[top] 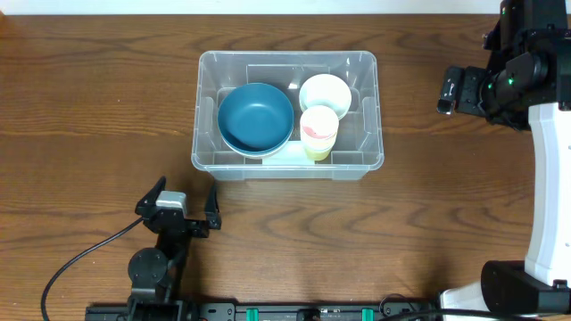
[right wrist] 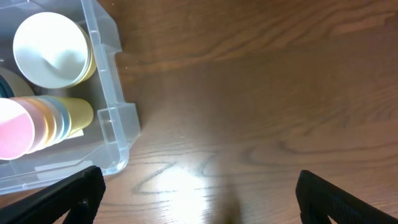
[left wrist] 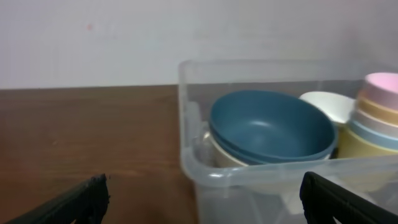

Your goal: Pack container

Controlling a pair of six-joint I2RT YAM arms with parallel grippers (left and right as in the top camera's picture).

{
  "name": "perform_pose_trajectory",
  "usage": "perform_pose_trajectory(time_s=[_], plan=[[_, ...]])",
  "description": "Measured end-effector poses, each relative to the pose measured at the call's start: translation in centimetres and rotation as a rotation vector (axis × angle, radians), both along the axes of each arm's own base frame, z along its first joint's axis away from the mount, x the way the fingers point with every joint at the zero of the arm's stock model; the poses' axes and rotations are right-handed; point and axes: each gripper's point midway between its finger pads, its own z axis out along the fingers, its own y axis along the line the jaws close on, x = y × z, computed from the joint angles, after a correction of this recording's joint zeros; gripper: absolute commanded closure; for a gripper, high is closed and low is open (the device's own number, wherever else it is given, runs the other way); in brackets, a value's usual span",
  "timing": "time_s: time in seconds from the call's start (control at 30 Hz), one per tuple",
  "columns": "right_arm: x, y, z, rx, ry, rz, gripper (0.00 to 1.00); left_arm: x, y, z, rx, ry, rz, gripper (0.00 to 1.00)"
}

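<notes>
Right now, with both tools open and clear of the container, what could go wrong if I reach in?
The left tool faces the container's near wall; driving straight forward might shove it. The stacked cups stand tall beside the white bowl; a brush from the right tool could topple them. The blue bowl sits tilted and may slide.

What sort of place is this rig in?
Likely a robotics lab bench: a left arm and right arm stand at a wood table, a cable trails to the left one, and a container holds bowls and cups as props.
</notes>
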Motion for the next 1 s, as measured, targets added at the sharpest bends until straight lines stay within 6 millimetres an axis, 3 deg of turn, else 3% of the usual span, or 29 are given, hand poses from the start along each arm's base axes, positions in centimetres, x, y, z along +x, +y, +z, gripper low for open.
perform_pose_trajectory(time_s=[1.0], plan=[[0.01, 0.01, 0.00, 0.000, 0.000, 0.000, 0.01, 0.03, 0.77, 0.01, 0.027, 0.003, 0.042, 0.02]])
